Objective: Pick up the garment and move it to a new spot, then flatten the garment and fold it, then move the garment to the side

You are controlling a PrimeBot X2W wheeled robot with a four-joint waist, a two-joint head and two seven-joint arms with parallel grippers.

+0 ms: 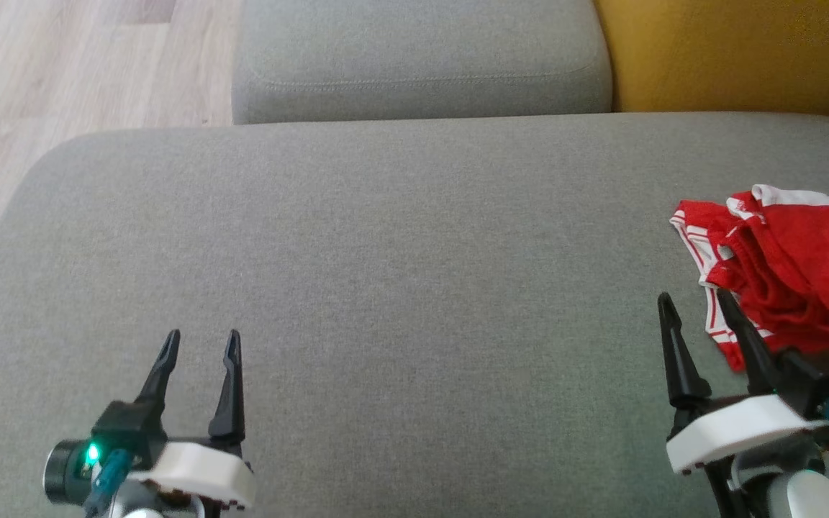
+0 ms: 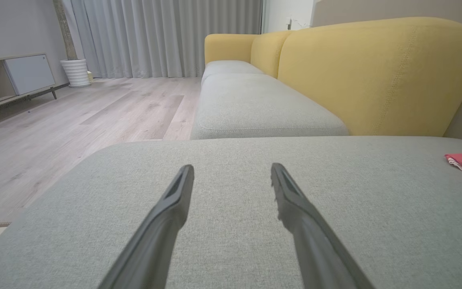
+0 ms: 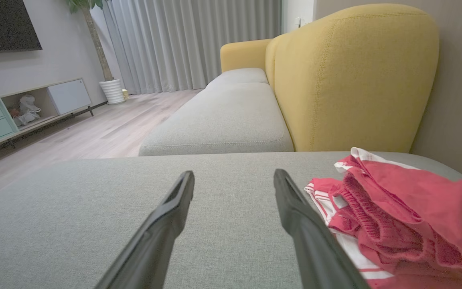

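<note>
Head view — crumpled garment (image 1: 796,266), right gripper (image 1: 694,295) beside

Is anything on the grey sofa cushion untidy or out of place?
Yes: the red garment with white stripes lies crumpled on the right side of the grey fabric cushion, beside the open right gripper. Nothing looks spilled or damaged.

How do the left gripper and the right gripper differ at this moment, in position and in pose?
1. The right gripper stands close beside the red garment; the left gripper is far from it, over bare grey cushion.
2. In the head view the right gripper's fingers lean to the left; the left gripper's fingers point almost straight up.
Shared: both are open and hold nothing.
</note>
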